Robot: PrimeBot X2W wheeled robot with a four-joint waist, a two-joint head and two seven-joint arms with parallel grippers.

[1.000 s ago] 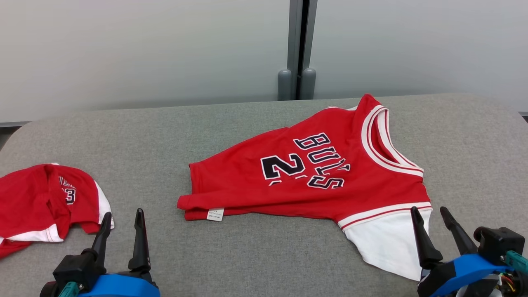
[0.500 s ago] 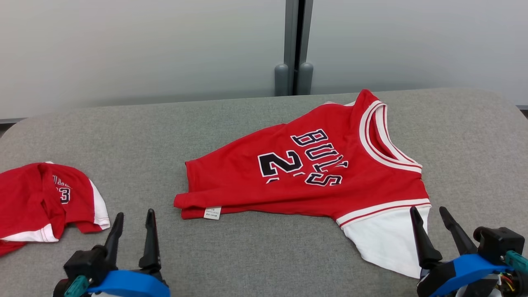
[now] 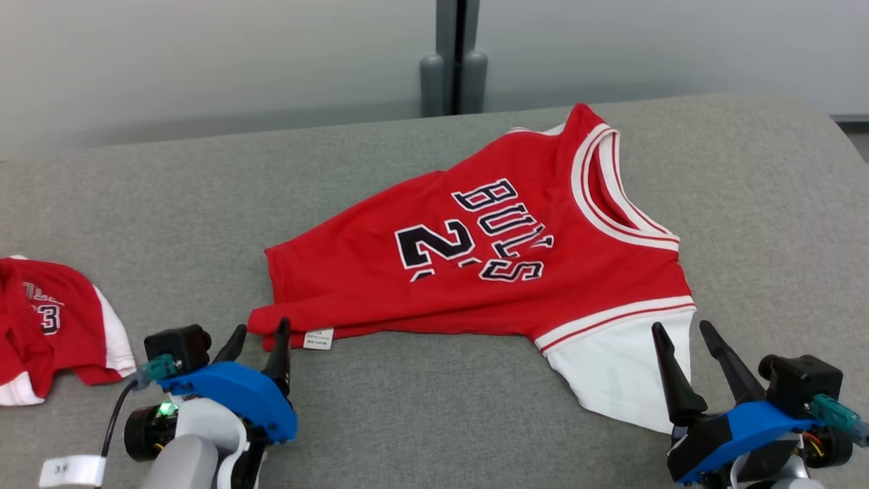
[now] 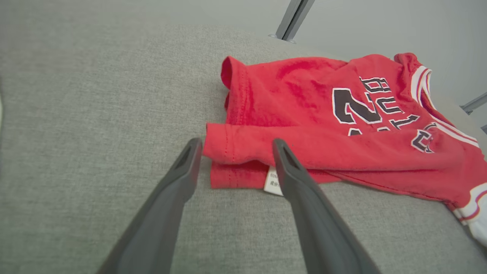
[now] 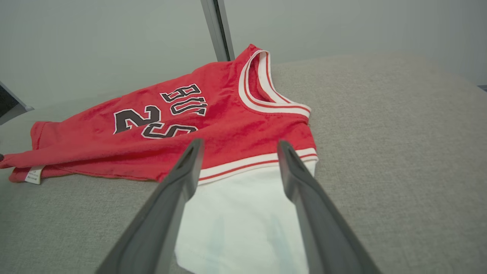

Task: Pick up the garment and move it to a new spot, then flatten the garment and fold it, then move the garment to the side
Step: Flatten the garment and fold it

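The garment [image 3: 475, 272] is a red jersey with dark lettering and a white sleeve [image 3: 618, 367], lying loosely folded in the middle of the grey padded table [image 3: 407, 414]. My left gripper [image 3: 261, 327] stands open at its lower left hem corner. In the left wrist view the fingertips [image 4: 194, 146] straddle that folded red corner [image 4: 228, 146] beside a white label [image 4: 272, 182]. My right gripper [image 3: 679, 326] is open at the front right, its fingers on either side of the white sleeve [image 5: 243, 213] just below the striped trim of the garment [image 5: 190, 129].
A second red and white garment [image 3: 41, 319] lies crumpled at the table's left edge. Behind the table stands a pale wall with a grey post [image 3: 453, 61]. The table's rounded far right corner [image 3: 842, 136] lies well beyond the right gripper.
The head camera has shifted, sliding the whole picture left and up. My left gripper has moved right and forward, from beside the crumpled garment to the jersey's hem corner. The right gripper stays by the sleeve.
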